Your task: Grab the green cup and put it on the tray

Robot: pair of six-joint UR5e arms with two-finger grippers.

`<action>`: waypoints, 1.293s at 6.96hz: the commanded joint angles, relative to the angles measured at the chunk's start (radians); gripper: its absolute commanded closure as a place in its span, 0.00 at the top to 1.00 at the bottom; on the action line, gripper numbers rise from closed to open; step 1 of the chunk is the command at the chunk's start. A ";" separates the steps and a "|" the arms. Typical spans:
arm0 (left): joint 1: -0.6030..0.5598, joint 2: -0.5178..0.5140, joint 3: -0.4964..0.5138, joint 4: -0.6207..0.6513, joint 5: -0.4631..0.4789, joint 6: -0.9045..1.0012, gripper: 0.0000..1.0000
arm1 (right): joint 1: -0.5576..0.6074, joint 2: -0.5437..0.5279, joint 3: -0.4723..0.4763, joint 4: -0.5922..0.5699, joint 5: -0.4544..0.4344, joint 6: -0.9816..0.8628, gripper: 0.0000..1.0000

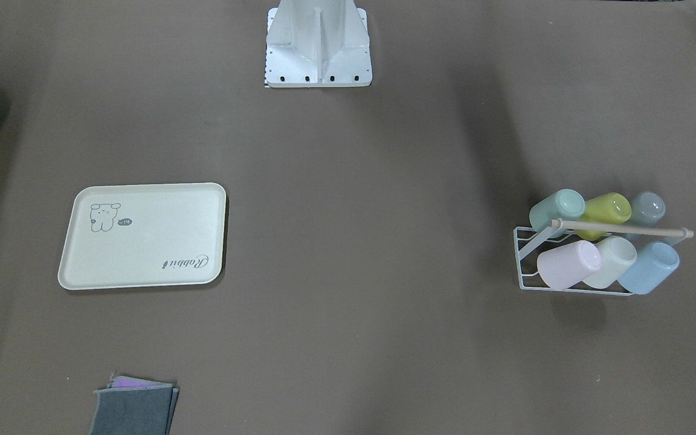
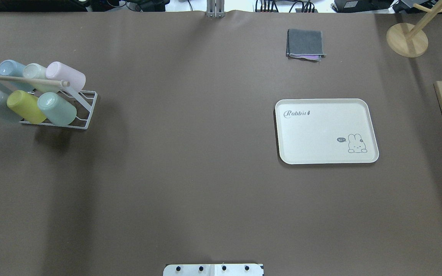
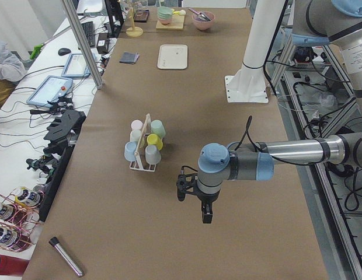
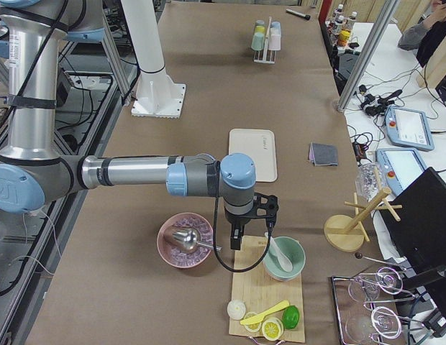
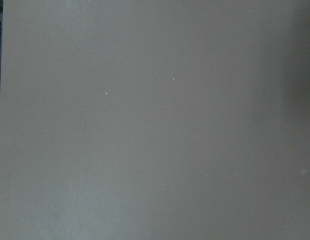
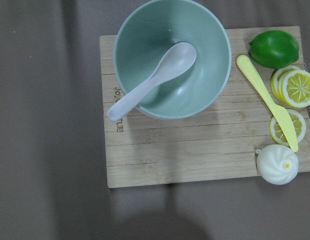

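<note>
Six cups are sitting tilted in one wire rack (image 2: 87, 115) at the table's left; the green cup (image 2: 56, 108) is occupying the near row's right end. One tray (image 2: 320, 130) is lying well apart, right. The left gripper (image 3: 205, 213) and right gripper (image 4: 237, 241) are hanging above the table; both are open

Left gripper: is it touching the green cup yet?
Apart. The exterior left view shows the left gripper hanging over the table, with open tabletop between it and the rack holding the green cup.
</note>
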 commanded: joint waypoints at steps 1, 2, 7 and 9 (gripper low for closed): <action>0.004 -0.087 0.004 0.116 -0.010 -0.001 0.98 | 0.000 0.000 0.000 0.000 0.001 0.000 1.00; 0.006 -0.088 0.004 0.114 -0.031 -0.003 0.98 | 0.000 -0.003 0.002 0.002 0.001 0.000 1.00; 0.088 -0.166 -0.005 -0.102 -0.088 0.003 0.98 | 0.000 0.000 0.002 0.002 0.001 0.000 1.00; 0.216 -0.180 -0.091 -0.122 0.115 0.192 0.98 | 0.000 -0.001 0.005 0.002 -0.005 0.003 1.00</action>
